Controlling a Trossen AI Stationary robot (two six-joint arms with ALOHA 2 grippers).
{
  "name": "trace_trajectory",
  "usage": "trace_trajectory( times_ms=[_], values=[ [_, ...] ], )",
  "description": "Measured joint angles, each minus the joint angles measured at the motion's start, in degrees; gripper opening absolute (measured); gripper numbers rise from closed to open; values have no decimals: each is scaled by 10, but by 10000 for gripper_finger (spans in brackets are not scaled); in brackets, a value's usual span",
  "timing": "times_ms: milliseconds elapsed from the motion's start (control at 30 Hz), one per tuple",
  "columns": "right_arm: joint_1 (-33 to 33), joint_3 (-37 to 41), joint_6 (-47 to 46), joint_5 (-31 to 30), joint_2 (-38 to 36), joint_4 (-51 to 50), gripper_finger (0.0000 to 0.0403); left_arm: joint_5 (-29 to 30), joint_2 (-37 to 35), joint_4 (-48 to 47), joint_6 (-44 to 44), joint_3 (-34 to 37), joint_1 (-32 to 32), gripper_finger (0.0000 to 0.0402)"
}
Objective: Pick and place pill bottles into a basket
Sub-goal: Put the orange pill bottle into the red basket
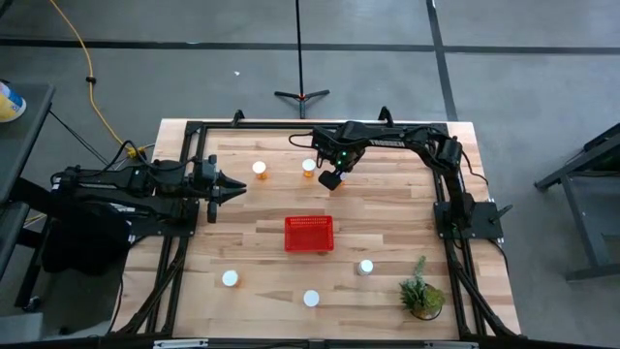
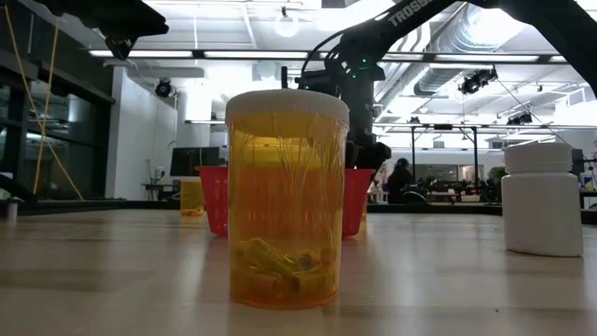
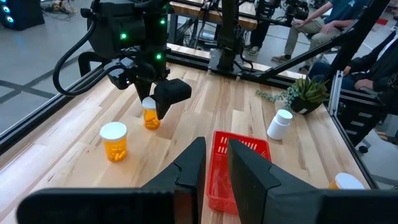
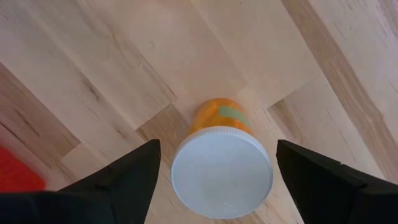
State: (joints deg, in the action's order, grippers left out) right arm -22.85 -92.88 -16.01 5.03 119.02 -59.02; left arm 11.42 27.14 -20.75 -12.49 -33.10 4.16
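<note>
Several pill bottles with white caps stand upright on their bases on the wooden table. My right gripper (image 1: 329, 175) is open above the far middle bottle (image 1: 308, 167). In the right wrist view its two fingers stand on either side of that bottle's white cap (image 4: 222, 172), with a gap on each side. A second bottle (image 1: 260, 169) stands to its left. The red mesh basket (image 1: 309, 233) sits at the table's middle. My left gripper (image 1: 232, 186) hangs at the left and points toward the table's right, with a narrow gap between its fingers (image 3: 216, 163), holding nothing.
Three more bottles (image 1: 364, 267) stand near the front: at the near left (image 1: 230, 278), the near middle (image 1: 311, 298) and to the right of the basket. A green potted plant (image 1: 421, 291) stands at the near right corner. People sit beyond the table (image 3: 311, 25).
</note>
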Motion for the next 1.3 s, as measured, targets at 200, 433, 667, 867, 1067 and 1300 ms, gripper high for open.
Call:
trace_trajectory(
  times_ms=[200, 433, 667, 867, 1067, 1300],
  values=[
    [0, 0, 0, 0, 0, 0, 309, 0, 0, 0, 0, 0, 0, 104],
    [0, 0, 0, -1, 0, 0, 277, 0, 0, 0, 0, 0, 0, 104],
    [0, 0, 0, -1, 0, 0, 239, 0, 0, 0, 0, 0, 0, 104],
    [0, 0, 0, -1, 0, 0, 213, 0, 0, -5, 0, 0, 0, 104],
    [0, 0, 0, -1, 0, 0, 205, 0, 0, -4, 0, 0, 0, 104],
    [0, 0, 0, -1, 0, 0, 218, 0, 0, -4, 0, 0, 0, 104]
  ],
)
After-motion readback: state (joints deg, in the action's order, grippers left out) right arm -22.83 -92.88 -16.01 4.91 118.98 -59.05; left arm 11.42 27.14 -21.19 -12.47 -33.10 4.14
